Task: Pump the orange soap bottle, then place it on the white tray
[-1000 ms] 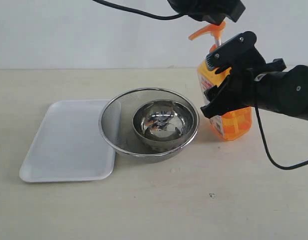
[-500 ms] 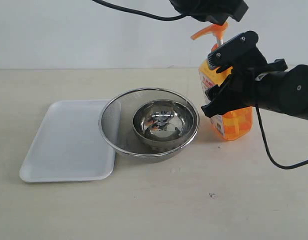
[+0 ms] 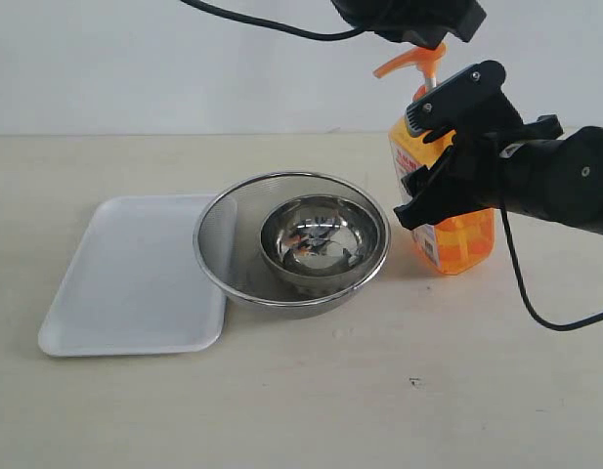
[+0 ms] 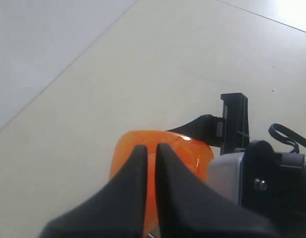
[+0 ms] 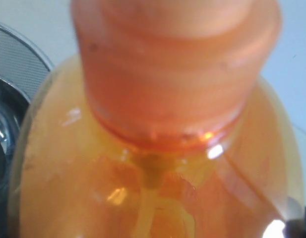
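Right claw: clamped on the orange soap bottle. One finger runs along the far side up by the shoulder, the other crosses the near side over the label. It's a wide grip and the bottle body fills the gap. The right wrist view is nearly all bottle: neck collar, translucent shoulder, dip tube inside. It's too close to show the fingers.

Left claw: fingers together with only a thin slit between them, tips over the top of the pump head. In the exterior view it sits directly above the pump head and looks to be in contact. A stretch of white stem shows between head and neck. The spout points toward the bowl side.

Bottle position: upright, base on the tabletop, just right of the mesh bowl and not touching it.

White tray: flat on the tabletop at the left, well apart from the bottle, with the bowls between them. The mesh bowl's rim overlaps the tray's right edge. A smaller steel bowl sits inside the mesh bowl.
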